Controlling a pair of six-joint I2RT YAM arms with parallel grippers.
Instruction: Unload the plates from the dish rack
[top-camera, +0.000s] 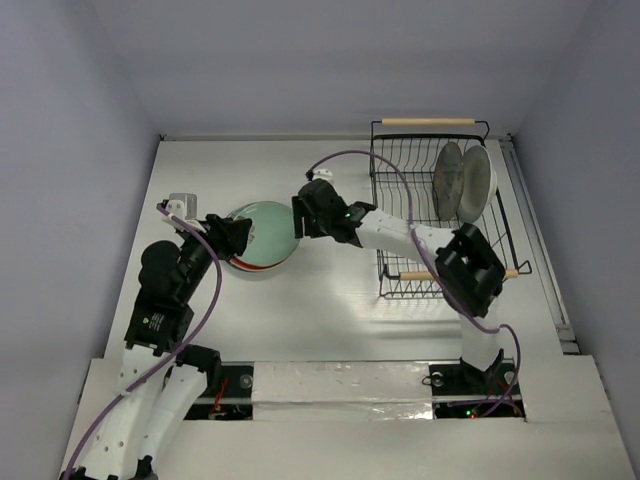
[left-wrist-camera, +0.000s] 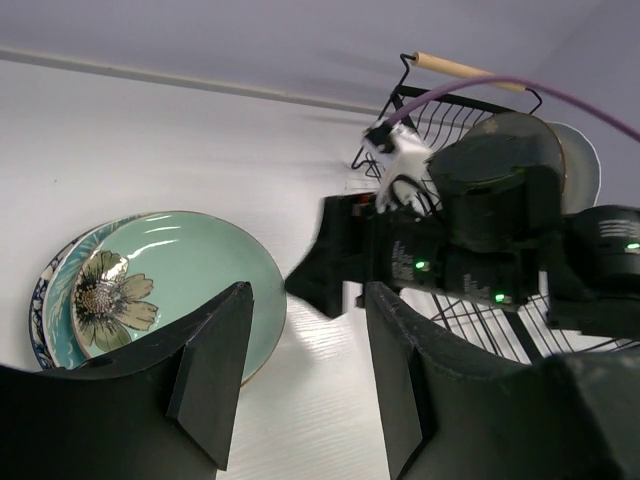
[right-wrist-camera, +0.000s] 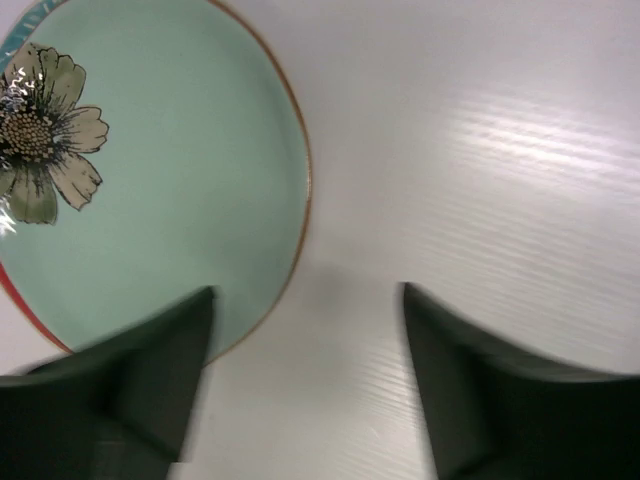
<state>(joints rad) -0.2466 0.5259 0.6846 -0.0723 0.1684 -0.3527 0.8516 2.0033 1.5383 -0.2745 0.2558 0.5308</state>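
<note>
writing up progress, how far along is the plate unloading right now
Done: the pale green plate lies atop two others on the table. In hand: nothing; the right pincer stands open at that plate's rim, the left pincer open too. Left: a grey-brown plate and a white plate stand in the dish rack.

Bright, even light; glare streaks the white counter (right-wrist-camera: 520, 150); the right pincer (right-wrist-camera: 308, 300) looks smeared, out of focus.

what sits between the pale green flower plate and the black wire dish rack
Only the right arm's open fingers and white forearm, over bare white table; clearest in the top view.
</note>
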